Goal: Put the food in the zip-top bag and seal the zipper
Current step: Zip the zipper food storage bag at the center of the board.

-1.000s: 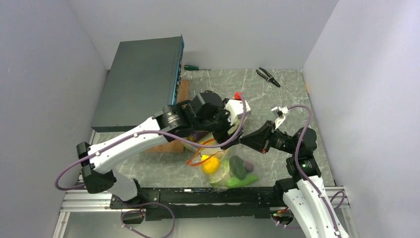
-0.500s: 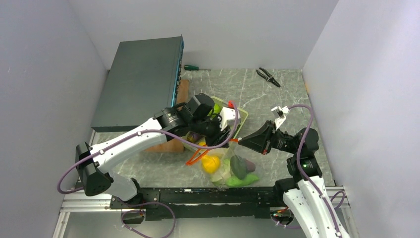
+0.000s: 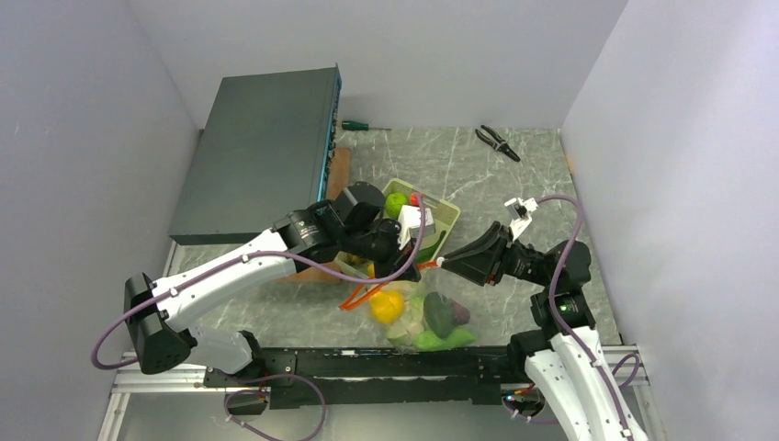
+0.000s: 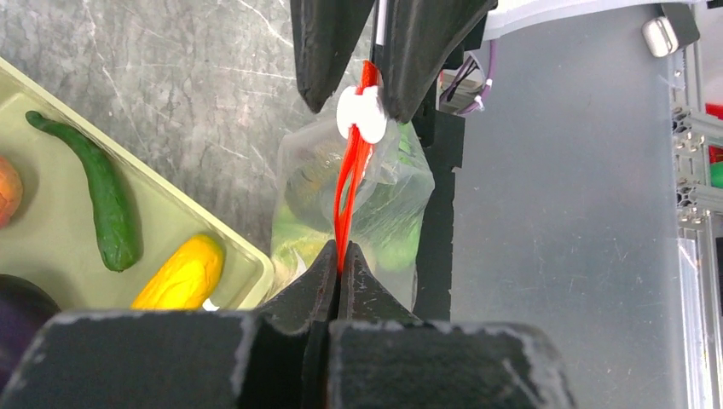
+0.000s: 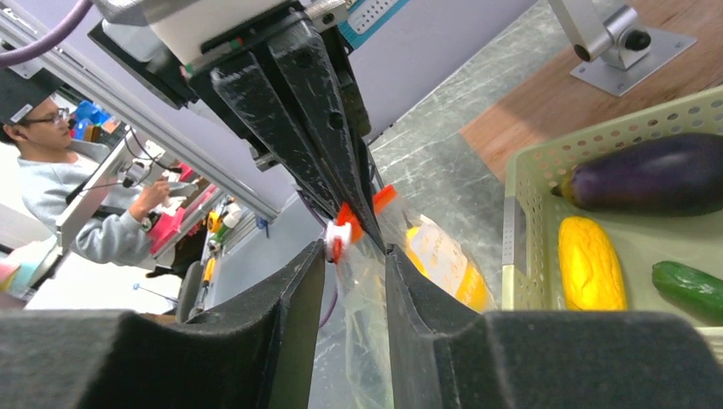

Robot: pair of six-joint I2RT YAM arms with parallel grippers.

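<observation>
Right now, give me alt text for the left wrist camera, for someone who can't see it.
The left gripper, at the bottom, is shut on the red-orange zipper of a clear zip-top bag holding green and yellow food. At the top the right gripper straddles the white slider tab. A pale green tray with toy vegetables lies at left.

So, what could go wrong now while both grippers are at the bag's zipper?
1. The right gripper stands open around the zipper, the white slider only at its fingertips; the slider may slip past them.
2. The left gripper pinches only the thin strip of the filled zip-top bag; a pull could drag it out.
</observation>
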